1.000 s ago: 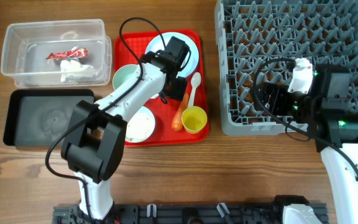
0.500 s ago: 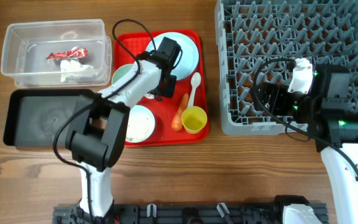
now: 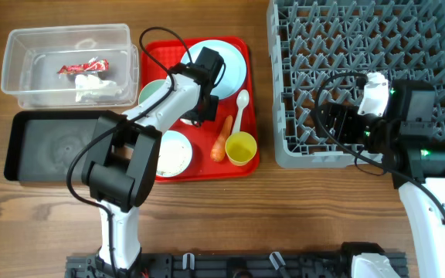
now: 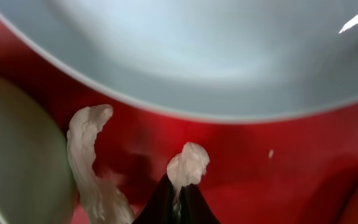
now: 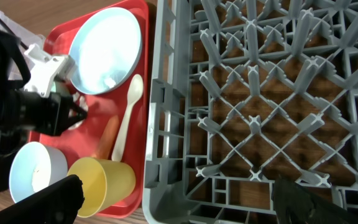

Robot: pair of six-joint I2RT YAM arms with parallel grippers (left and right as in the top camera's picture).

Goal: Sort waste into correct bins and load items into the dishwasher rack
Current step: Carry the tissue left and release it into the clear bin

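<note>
- Left gripper (image 4: 178, 198): low over the flat red serving tray (image 4: 272, 186), in the gap between the pale blue round plate (image 4: 216, 56) and a pale blue-green bowl (image 4: 11, 162). Its jaws are pinched together on a small tuft of crumpled white tissue (image 4: 188, 167).
- Tissue, position: on the tray floor, just beside the plate's rim. A second, longer white strand (image 4: 89, 155) lies just beside the bowl. Blur hides whether the two join.
- Tissue, orientation: the pinched tuft points away from the fingertips toward the plate, with its long axis roughly in line with the fingers. The strand's long axis runs much the same way, curving along the bowl's wall.
- Step in hand (judged): lifting the tissue for the clear plastic rectangular tub (image 3: 29, 62), which holds a red candy wrapper (image 3: 83, 68) and other white tissue (image 3: 91, 86). The shallow black rectangular tray (image 3: 60, 147) looks suited to food scraps.
- Technique: the hold is on a tip only, so a slow, straight lift is advised, since soft paper may tear or slip. Check whether the strand follows; if not, a second pick is needed. Clear the bowl's rim before swinging toward the tub.
- Right gripper (image 5: 185, 199): fingers spread wide, holding nothing, above the near edge of the large grey plastic grid rack (image 5: 260, 93).
</note>
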